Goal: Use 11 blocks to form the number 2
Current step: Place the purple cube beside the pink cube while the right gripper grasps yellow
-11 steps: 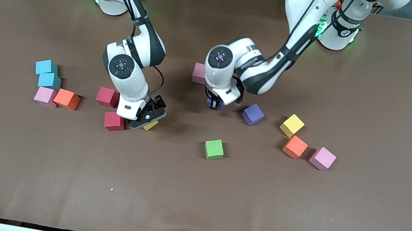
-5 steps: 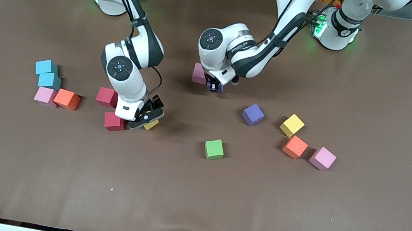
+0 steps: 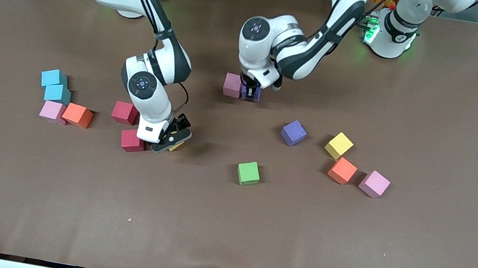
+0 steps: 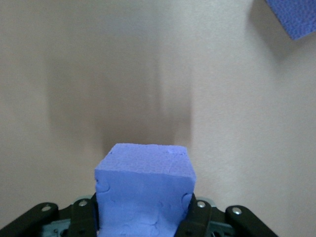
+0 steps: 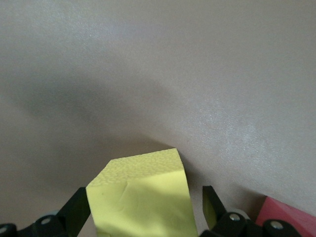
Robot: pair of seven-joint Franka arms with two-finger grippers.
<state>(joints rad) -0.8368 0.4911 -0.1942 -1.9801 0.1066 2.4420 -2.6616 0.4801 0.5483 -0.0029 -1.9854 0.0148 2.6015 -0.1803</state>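
- Barely started, judging by the layout: no number 2 anywhere yet, just scattered blocks plus one little pair beginning mid-worktop.
- Toward the right arm's end: two cyan cubes touching each other, not needed. Just nearer the camera, a pink block and an orange block side by side, untouched.
- Next along, two red blocks, well apart from any build spot.
- Right arm bent down steeply from its base, wrist tipped over the nearer red one. Right end effector low at the worktop, spread wide around a yellow block, with a visible gap on one side, so not pinched yet. Looks like a pickup about to happen.
- Middle of the worktop, farther from the camera: a lone pink block, probably the first piece of the digit.
- Left arm folded back on itself, elbow up, wrist pointing straight down. Left end effector clamped on a purple block, right beside that pink one. Can't tell whether fully down or actually touching it.
- Nearer the camera: a green block on its own.
- Toward the left arm's end: second purple block, second yellow block, then another orange and another pink, all loose.
- Still to do, by my guess: release the purple, then bring in nine more.
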